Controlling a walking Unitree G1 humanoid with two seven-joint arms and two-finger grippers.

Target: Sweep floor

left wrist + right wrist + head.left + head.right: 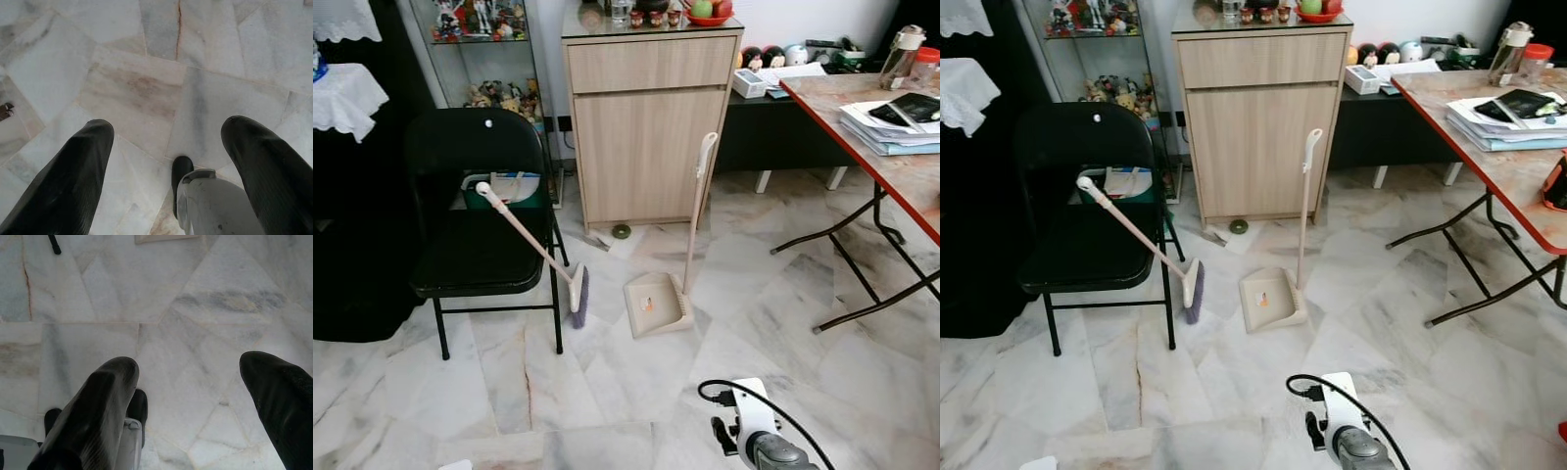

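- The broom (533, 245) leans against the black chair (480, 211) at about eleven o'clock, bristles on the marble floor (636, 392).
- The dustpan (658, 304) stands just beside it, at twelve.
- Left tool (164, 147) and right tool (188, 382) hang spread wide over the floor, gripping nothing.
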